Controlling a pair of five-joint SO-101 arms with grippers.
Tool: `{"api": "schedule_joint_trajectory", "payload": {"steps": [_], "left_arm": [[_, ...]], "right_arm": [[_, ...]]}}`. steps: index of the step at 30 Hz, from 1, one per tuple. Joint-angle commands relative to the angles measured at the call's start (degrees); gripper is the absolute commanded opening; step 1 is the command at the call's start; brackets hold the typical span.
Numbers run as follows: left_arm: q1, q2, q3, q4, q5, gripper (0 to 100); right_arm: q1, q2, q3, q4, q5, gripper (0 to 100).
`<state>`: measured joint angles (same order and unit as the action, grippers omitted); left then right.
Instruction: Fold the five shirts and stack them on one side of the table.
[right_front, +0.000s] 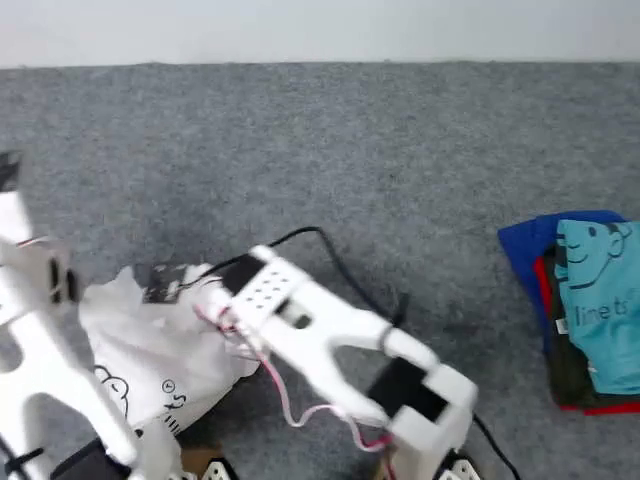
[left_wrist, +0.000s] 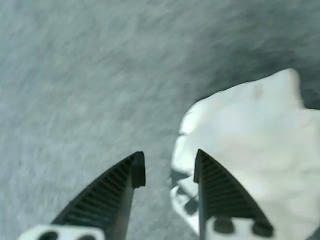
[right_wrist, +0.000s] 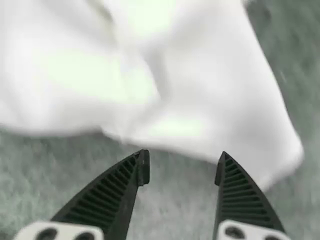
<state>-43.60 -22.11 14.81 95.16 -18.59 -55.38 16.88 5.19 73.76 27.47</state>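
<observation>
The job is at its last garment, by my reading: a stack of folded shirts sits at the right edge of the table, with blue, red, dark and teal layers showing, while one white shirt lies crumpled near the front left, well apart from the stack. The step in hand looks like taking hold of this shirt so it can be spread flat before folding. The right arm stretches across from its base to hang over the shirt's right side, and its wrist camera shows the right gripper with its jaws partly open and empty, the wrinkled white cloth lying just ahead of the tips. The left arm stands at the left edge of the table; the left gripper is also parted and holds nothing, with bare grey surface under one finger and the shirt's edge at the other, though I cannot tell whether it touches. The next move, I judge, calls for each gripper to come down on a separate edge or corner, close on a single layer of cloth, then draw apart to flatten it. The bunched folds make pinching several layers at once a real risk.
</observation>
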Motion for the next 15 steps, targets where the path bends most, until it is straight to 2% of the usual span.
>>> {"api": "schedule_joint_trajectory", "payload": {"steps": [1, 5, 13, 15], "left_arm": [[-4.57, 0.09, -2.33, 0.53, -1.32, 16], [-4.66, 0.09, -2.07, 0.70, -1.32, 16], [-4.57, 0.35, -2.07, 0.70, -1.32, 16], [-4.57, 0.44, -2.07, 0.70, -1.32, 16]], "right_arm": [[-4.26, 6.29, -10.37, 2.95, 0.62, 22.3], [-7.43, 13.76, -18.81, 5.85, 0.62, 22.3], [-7.43, 21.14, -30.59, 13.32, 0.79, 22.0], [-7.43, 21.05, -32.26, 14.46, 0.97, 17.3]]}}
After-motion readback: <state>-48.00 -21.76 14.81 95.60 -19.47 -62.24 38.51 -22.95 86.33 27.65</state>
